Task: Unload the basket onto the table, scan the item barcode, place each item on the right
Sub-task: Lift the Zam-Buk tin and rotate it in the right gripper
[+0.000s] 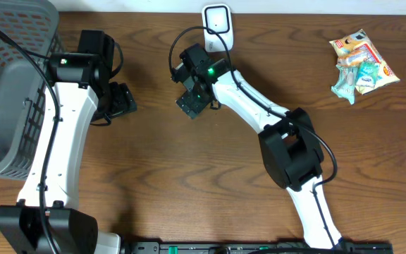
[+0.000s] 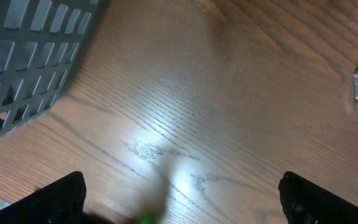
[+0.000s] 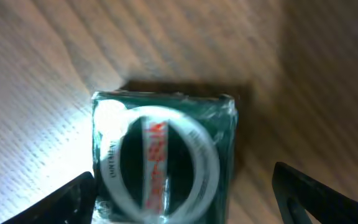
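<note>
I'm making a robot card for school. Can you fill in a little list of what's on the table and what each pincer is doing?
table: brown wood
basket: gray, at the left edge
white scanner: at the far edge, near the middle
green box: lies on the wood, white ring and red letters on top
snack packets: far right corner
left pincer: open, over bare wood, holding nothing
right pincer: open, one finger on each side of the green box, not gripping it

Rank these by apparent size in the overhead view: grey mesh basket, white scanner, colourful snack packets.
1. grey mesh plastic basket, though cropped.
2. pile of colourful snack packets.
3. white scanner, partly covered by the arm.
</note>
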Tool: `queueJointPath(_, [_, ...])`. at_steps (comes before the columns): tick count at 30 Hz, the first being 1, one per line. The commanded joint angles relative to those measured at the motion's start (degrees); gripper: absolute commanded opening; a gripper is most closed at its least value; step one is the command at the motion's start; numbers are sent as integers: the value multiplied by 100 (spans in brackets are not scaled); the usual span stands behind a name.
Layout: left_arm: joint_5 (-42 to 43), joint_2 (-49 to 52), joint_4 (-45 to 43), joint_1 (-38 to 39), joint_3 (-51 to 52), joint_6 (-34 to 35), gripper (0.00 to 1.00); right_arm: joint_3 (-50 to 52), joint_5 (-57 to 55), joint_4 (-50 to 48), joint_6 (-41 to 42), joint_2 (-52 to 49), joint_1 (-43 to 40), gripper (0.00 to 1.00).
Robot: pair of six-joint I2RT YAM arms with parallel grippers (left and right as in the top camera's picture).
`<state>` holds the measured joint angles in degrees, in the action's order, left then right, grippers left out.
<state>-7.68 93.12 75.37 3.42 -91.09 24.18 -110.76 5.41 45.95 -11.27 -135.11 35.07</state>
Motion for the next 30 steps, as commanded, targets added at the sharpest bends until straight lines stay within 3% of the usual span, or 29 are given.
queueJointPath(1, [-50,37,26,-20,13,35,97,72,72,-2,-125,-216,61,86])
queueJointPath(14, [-50,37,26,-20,13,33,98,48,-94,101,-55,-306,68,84])
queueJointPath(24, [-50,37,26,-20,13,35,98,39,-219,140,2,251,70,83])
queueJointPath(30, [-50,37,26,-20,13,33,98,42,-376,-249,-826,201,70,99])
